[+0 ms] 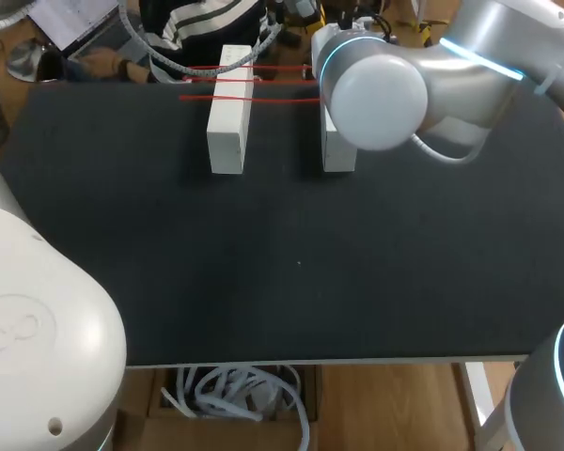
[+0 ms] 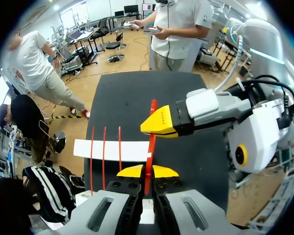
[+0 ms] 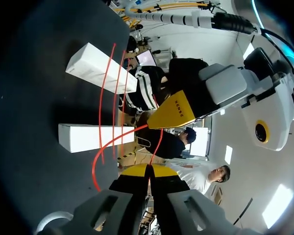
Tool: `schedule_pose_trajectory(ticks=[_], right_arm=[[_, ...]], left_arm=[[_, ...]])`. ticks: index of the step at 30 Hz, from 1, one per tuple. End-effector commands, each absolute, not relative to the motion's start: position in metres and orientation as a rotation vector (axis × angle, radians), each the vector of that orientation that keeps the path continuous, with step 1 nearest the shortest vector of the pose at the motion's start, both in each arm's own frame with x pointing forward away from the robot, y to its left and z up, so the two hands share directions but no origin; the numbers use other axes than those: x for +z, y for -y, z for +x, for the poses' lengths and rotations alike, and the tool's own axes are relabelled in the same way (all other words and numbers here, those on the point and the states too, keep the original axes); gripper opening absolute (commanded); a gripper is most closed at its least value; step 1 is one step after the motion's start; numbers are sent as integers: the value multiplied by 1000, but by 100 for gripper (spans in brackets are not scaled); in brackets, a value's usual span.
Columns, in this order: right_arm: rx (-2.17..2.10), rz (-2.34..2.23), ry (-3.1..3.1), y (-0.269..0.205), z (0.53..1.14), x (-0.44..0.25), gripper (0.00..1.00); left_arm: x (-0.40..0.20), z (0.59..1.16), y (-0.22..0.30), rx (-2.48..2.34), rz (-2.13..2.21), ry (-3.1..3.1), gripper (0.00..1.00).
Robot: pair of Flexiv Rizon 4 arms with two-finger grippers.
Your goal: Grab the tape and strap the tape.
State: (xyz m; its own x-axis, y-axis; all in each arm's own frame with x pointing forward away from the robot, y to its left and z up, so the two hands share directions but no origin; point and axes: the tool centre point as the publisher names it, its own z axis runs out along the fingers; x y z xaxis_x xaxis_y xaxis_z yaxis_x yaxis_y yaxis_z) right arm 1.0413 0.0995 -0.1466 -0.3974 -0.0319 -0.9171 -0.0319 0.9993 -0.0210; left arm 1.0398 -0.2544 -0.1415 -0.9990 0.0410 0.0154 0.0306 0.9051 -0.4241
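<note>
Red tape [image 1: 273,96] in the head view: several strands stretched across the far ends of two white blocks [image 1: 227,113] on the black table [image 1: 263,282]. Right arm [image 1: 385,80] in over the right-hand block, hiding both grippers; finger state not readable from here.

Left wrist view: left gripper [image 2: 147,171] closed tight, yellow tips pinching one upright strand of tape [image 2: 149,142]. Three further strands laid over a white block [image 2: 108,150] just ahead. Right gripper [image 2: 162,122] close above, its tip at the same strand; contact not certain.

Right wrist view: right gripper [image 3: 147,170] closed likewise, tape [image 3: 157,144] clamped between its tips. Slack loop [image 3: 95,166] curling out beside the nearer block [image 3: 95,137].

Step in hand, by judgement: strapping, with one more wrap under way. Next move: open the right gripper to release its pinch on the tape.
</note>
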Motion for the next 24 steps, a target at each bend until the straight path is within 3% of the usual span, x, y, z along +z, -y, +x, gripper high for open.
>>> schedule_pose_trajectory(ticks=[1,24], right_arm=[[-13,-45,-1989,-103,1045,-145,0],[4,-66,-1992,-108,1050,-143,0]], left_arm=[[-140,1040,256,671,-56,3043,0],[-140,1040,256,671,-56,3043,0]])
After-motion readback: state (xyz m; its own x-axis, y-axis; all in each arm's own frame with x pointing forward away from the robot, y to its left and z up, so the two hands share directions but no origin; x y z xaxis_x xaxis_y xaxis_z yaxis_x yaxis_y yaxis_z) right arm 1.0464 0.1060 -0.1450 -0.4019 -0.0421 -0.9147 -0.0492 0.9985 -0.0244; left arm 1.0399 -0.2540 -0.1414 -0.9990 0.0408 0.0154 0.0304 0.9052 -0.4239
